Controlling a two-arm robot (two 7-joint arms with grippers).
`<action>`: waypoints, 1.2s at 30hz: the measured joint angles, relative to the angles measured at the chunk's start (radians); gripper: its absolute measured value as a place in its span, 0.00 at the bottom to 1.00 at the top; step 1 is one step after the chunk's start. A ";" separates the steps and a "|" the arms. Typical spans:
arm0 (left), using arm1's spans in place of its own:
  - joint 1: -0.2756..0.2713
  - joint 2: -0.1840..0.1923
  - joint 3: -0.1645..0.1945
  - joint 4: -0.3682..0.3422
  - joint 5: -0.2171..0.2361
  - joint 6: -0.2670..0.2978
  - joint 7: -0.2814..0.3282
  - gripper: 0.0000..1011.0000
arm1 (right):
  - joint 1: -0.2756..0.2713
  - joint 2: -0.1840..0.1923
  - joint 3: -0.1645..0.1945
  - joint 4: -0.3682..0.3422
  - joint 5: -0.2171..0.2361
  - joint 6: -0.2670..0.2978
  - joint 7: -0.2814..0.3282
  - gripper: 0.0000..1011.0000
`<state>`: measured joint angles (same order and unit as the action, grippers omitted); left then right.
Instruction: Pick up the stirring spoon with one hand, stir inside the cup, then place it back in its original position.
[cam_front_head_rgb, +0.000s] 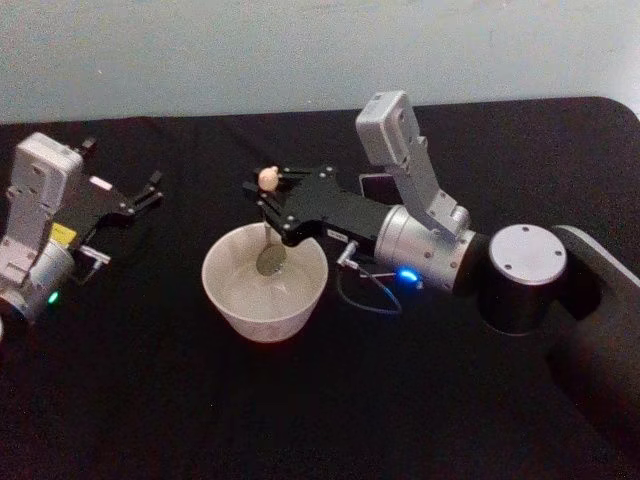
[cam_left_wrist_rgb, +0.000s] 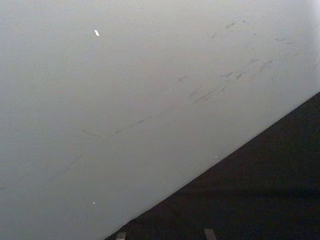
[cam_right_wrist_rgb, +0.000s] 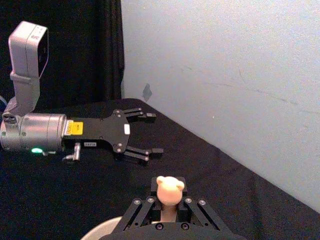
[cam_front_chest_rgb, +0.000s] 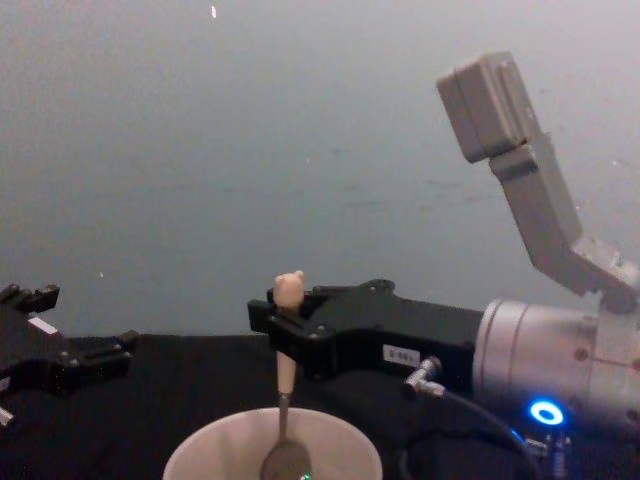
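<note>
1. The right gripper (cam_front_head_rgb: 270, 192) reached in from about 3 o'clock of the cup (cam_front_head_rgb: 262, 312). It was closed on the cream handle of the stirring spoon (cam_front_head_rgb: 269, 235), just below the bear-head knob.
2. The spoon hung nearly upright, with its metal bowl down inside the cup and a little toward the 12 o'clock side of the interior. I could not tell whether the bowl touched the bottom.
3. The cup stood on the black tabletop (cam_front_head_rgb: 150, 400), near the middle of the working area.
4. The left gripper (cam_front_head_rgb: 148, 196) lay parked low at about 10 o'clock of the cup, well apart from it. Its fingers were spread wide and held nothing.
5. A dark square shape at about 2 o'clock of the cup, partly hidden behind the right arm, looked like the box holder (cam_front_head_rgb: 377, 185) – I judged that from its outline only.
6. The step in hand appeared to be the stirring. To do it well:
   - keep the grip firm so the thin handle does not twist between the fingers;
   - carry the spoon bowl in a smooth circle well inside the rim;
   - hold the handle close to vertical, so the neck does not lever against the wall.
7. The cup looked light and nothing held it down, so a hard push at its wall could slide or tip it – gentle, centred circles seemed safest.
8. The spoon should be lifted straight up clear of the rim before the move toward the holder.
</note>
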<state>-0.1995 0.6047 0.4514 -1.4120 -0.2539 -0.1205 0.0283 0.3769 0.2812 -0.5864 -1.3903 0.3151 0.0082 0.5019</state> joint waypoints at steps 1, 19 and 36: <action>0.000 0.000 0.000 0.000 0.000 0.000 0.000 0.99 | -0.003 0.003 0.002 -0.004 0.000 0.002 0.000 0.16; 0.000 0.000 0.000 0.000 0.000 0.000 0.000 0.99 | -0.077 0.071 0.023 -0.114 0.033 0.051 0.016 0.16; 0.000 0.000 0.000 0.000 0.000 0.000 0.000 0.99 | -0.079 0.073 -0.014 -0.137 0.048 0.059 0.041 0.16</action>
<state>-0.1995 0.6047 0.4514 -1.4120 -0.2539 -0.1205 0.0283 0.2981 0.3544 -0.6000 -1.5278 0.3627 0.0677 0.5434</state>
